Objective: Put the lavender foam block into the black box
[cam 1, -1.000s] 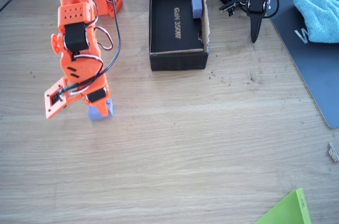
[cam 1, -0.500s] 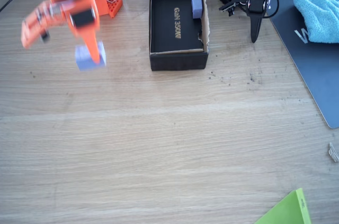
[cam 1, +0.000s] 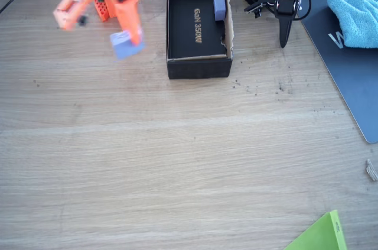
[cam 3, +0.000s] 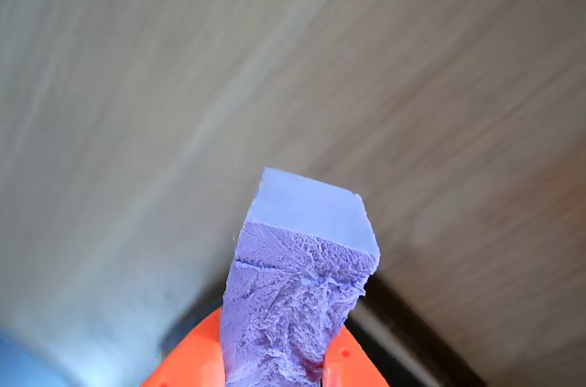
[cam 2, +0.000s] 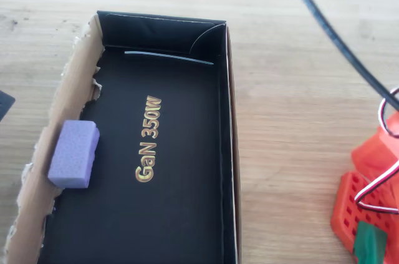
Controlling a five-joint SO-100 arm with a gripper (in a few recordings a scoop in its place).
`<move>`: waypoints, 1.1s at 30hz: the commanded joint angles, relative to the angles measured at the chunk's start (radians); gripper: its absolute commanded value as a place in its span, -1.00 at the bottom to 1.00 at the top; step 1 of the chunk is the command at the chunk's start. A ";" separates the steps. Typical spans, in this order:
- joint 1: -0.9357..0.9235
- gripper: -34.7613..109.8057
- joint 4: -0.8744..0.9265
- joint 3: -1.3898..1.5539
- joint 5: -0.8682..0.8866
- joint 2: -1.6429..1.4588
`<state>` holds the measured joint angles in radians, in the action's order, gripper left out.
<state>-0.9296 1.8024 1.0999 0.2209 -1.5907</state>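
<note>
In the fixed view my orange gripper (cam 1: 126, 39) is shut on the lavender foam block (cam 1: 121, 45) and holds it in the air, a little left of the black box (cam 1: 198, 68). The picture is blurred by motion there. The wrist view looks along the block (cam 3: 298, 291); its rough pitted face is turned to the camera, and the orange fingers (cam 3: 352, 370) clamp its lower end above the wooden table. The box (cam 2: 181, 170) lies open with gold "GaN 350W" lettering on its floor.
A paler lavender block (cam 1: 219, 6) (cam 2: 73, 153) lies inside the box against its torn brown cardboard wall. A blue cloth (cam 1: 356, 18) rests on a dark mat (cam 1: 348, 84) at the right. A green sheet (cam 1: 322, 235) pokes in at the bottom edge.
My gripper has lifted the lavender foam block off the table at the lower left. It has carried it up the picture and then rightward toward the box.
</note>
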 commanded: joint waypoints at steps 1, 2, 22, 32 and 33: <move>0.166 -0.52 -0.040 0.012 -0.002 -0.060; 0.222 -0.52 -0.037 0.012 0.015 -0.069; 0.703 -0.19 -0.083 0.067 0.078 -0.130; 0.710 0.32 -0.074 0.069 0.046 -0.123; 0.706 0.30 -0.074 0.069 0.055 -0.121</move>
<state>-0.2132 1.7257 1.1551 0.2454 -1.6644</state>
